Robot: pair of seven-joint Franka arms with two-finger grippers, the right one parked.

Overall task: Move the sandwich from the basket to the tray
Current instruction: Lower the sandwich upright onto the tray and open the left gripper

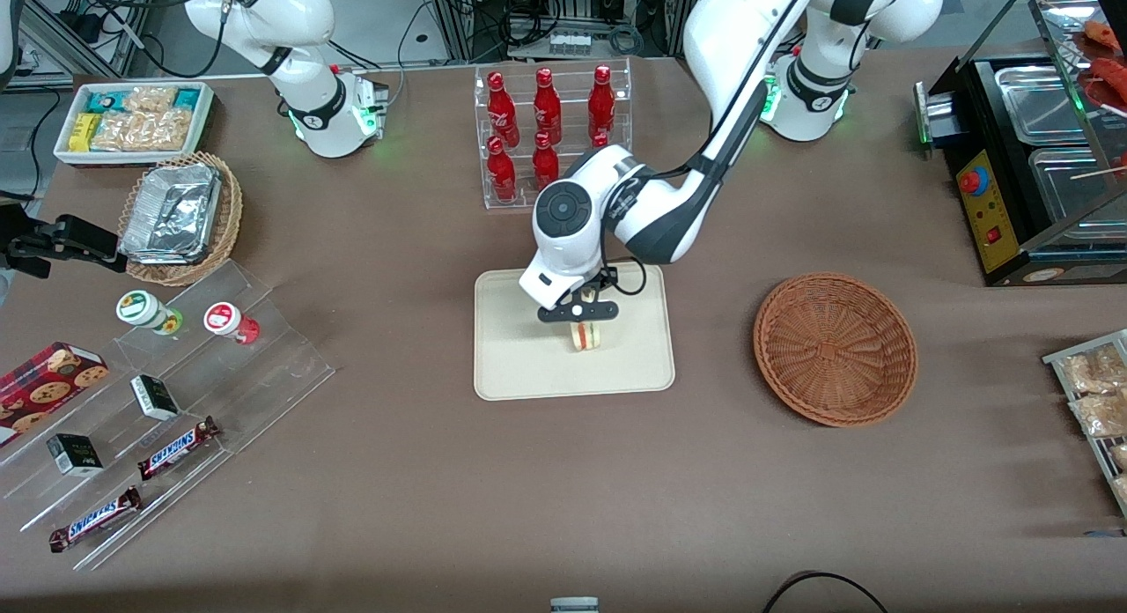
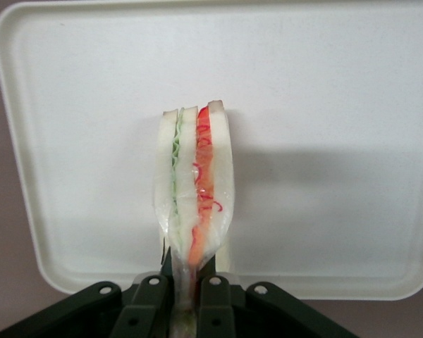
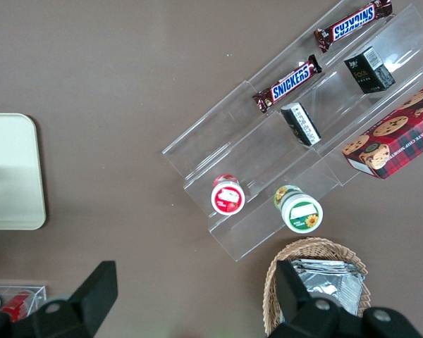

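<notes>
Your pincer [image 1: 578, 312] is clamped on the sandwich [image 1: 585, 335], holding it on edge over the middle of the tray [image 1: 519, 366], while the basket [image 1: 835, 349] sits empty nearer the working arm's end of the table. It looks light and soft, pinched narrow where the fingers [image 2: 215, 299] squeeze, so a gentle grip on the flat bread faces is probably best.

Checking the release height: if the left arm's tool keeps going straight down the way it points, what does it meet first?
Probably the tray. The tool is shut on the sandwich and points down at the tray's bare surface, so the sandwich's lower edge would touch first. The remaining gap, if any, is unclear.
</notes>
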